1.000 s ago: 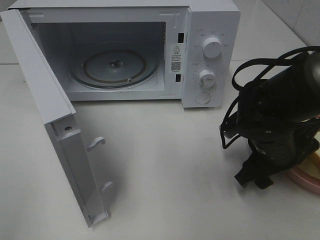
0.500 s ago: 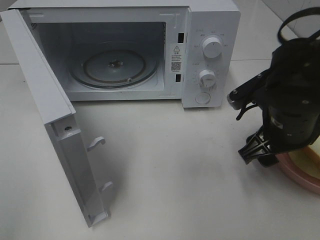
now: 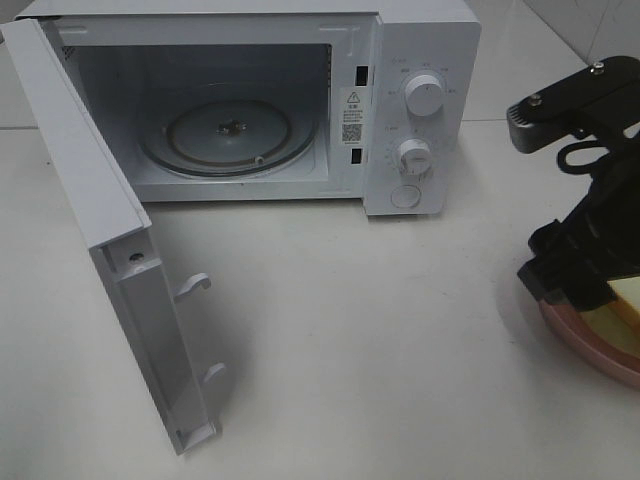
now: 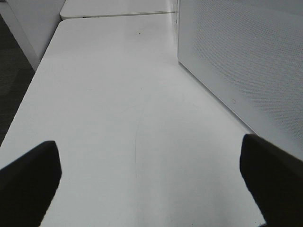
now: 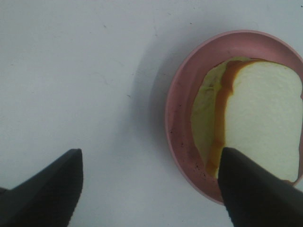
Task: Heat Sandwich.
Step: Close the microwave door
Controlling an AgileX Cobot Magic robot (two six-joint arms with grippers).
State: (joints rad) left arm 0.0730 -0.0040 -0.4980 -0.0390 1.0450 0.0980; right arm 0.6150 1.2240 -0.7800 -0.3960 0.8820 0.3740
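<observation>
The sandwich (image 5: 262, 118), white bread with a tan crust and a pale filling, lies on a round pink plate (image 5: 180, 109). In the high view the sandwich (image 3: 625, 300) and plate (image 3: 590, 345) sit at the table's right edge, partly hidden by my right arm. My right gripper (image 5: 149, 165) hangs open above the plate's rim. One finger (image 5: 255, 189) is over the sandwich's edge and the other is over bare table. My right gripper (image 3: 562, 283) holds nothing. My left gripper (image 4: 149, 146) is open and empty over the table, beside the microwave's perforated wall (image 4: 246, 56).
The white microwave (image 3: 420, 60) stands at the back with its door (image 3: 110, 230) swung wide open toward the front left. Its glass turntable (image 3: 228, 135) is bare. Two knobs and a button are on its right panel. White tabletop lies between the microwave and the plate.
My right arm has swung rightward and back, and its gripper now hangs over the plate's rim. The microwave and its door have not moved.
</observation>
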